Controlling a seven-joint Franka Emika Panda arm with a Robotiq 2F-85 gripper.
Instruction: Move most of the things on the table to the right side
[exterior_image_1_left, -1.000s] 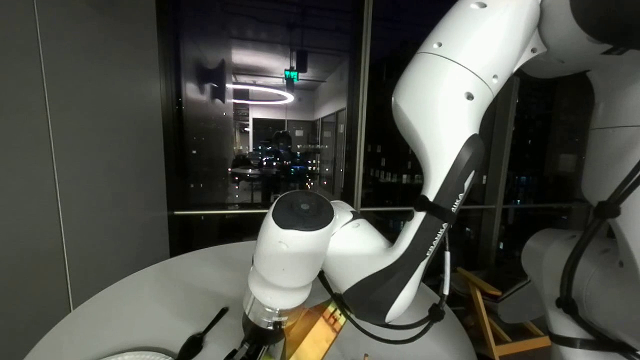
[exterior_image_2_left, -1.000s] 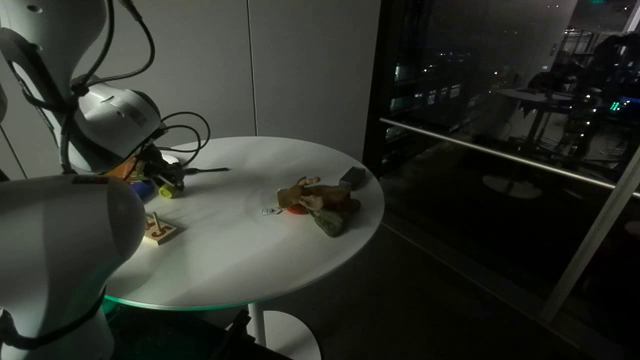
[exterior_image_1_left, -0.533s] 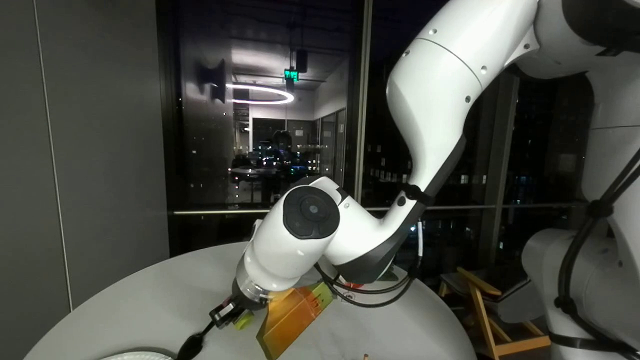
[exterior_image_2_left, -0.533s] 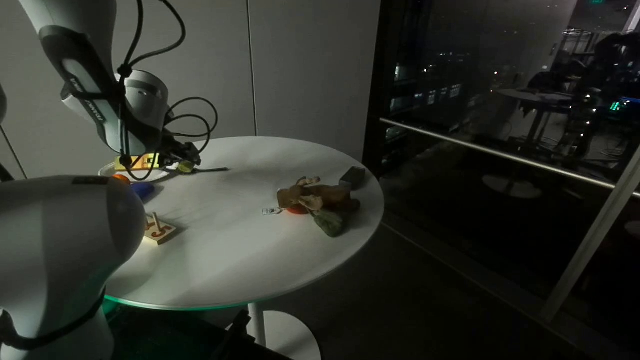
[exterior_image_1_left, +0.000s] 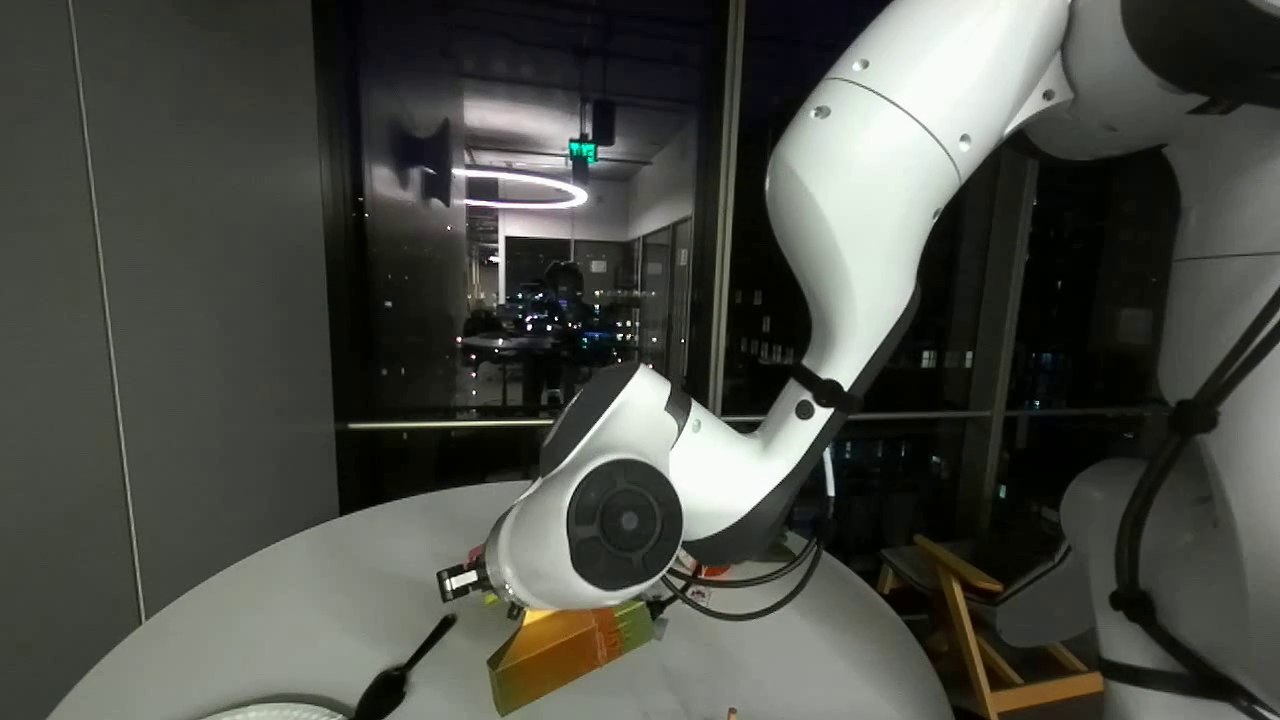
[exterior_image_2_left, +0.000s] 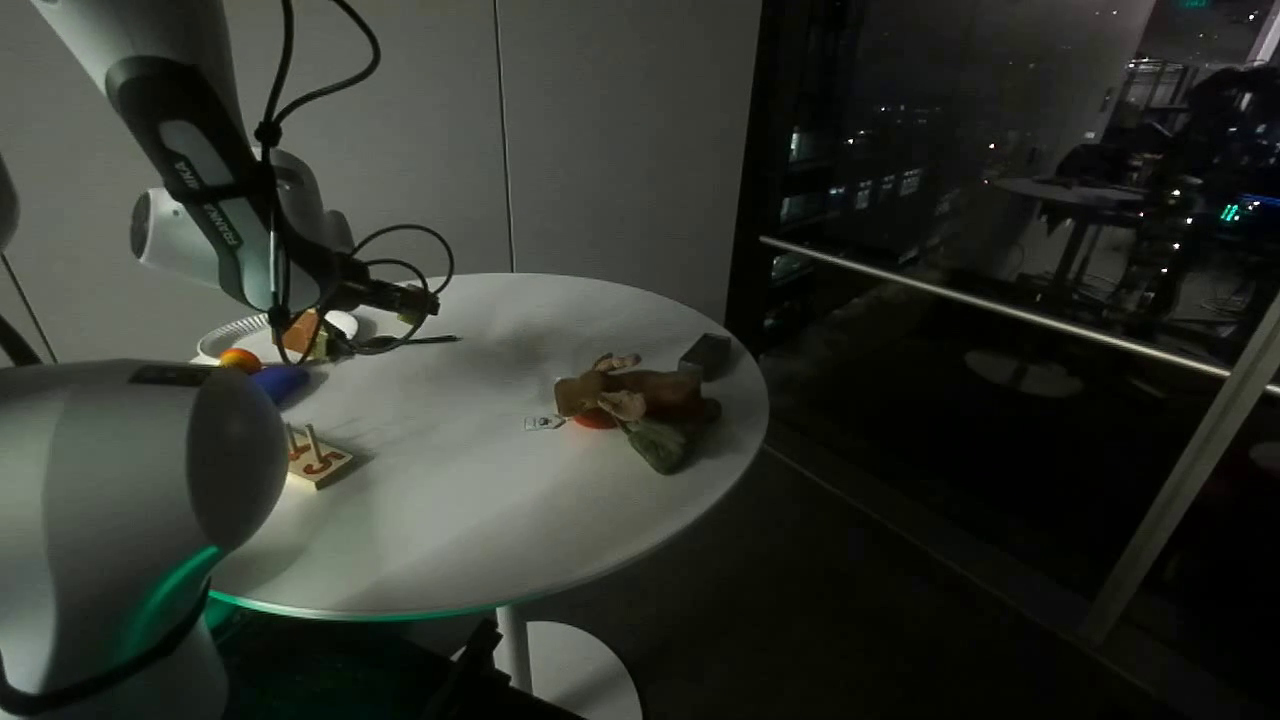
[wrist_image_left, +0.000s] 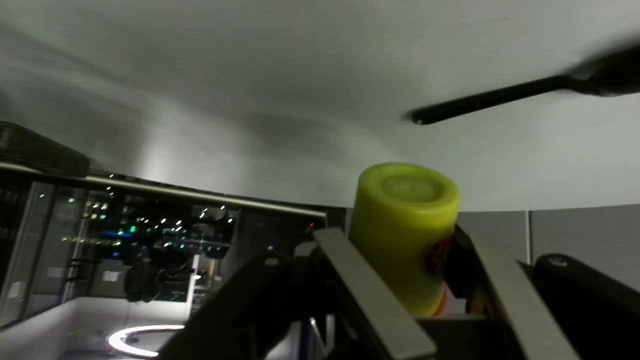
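The cylinder (wrist_image_left: 407, 200) is gripped by the end effector (wrist_image_left: 400, 237), and its rounded side is clamped between the two pads (wrist_image_left: 372, 292); its recessed end is left facing outward, away from the wrist (exterior_image_1_left: 560, 550). This crosswise hold is judged suitable, since the curved wall is met from both sides, although slippage by rolling is possible. The wrist is held nearly level, and the cylinder appears to be held clear of the surface (exterior_image_2_left: 450, 530), near the utensil (wrist_image_left: 525, 90). The plush (exterior_image_2_left: 655, 388), the green item (exterior_image_2_left: 660, 447) and the block (exterior_image_2_left: 706, 353) are grouped toward the window (exterior_image_2_left: 930, 180), taken here as the right side; the plate (exterior_image_1_left: 275, 712), the fruit (exterior_image_2_left: 240, 360), the blue item (exterior_image_2_left: 283, 382) and the number board (exterior_image_2_left: 320, 466) are located at the opposite end. Transfer of the cylinder is therefore judged to be in hand, and a place beside the plush to be called for. An orange box (exterior_image_1_left: 560, 660) is seen below the wrist; whether it is borne by the surface or the wrist cannot be told. The surface is round, pale and smooth, and is mounted on a central pedestal (exterior_image_2_left: 513, 645). The room is bounded by a grey wall (exterior_image_2_left: 620, 140) and by the window, which is dark; a wooden chair (exterior_image_1_left: 965, 640) is located beyond the surface.
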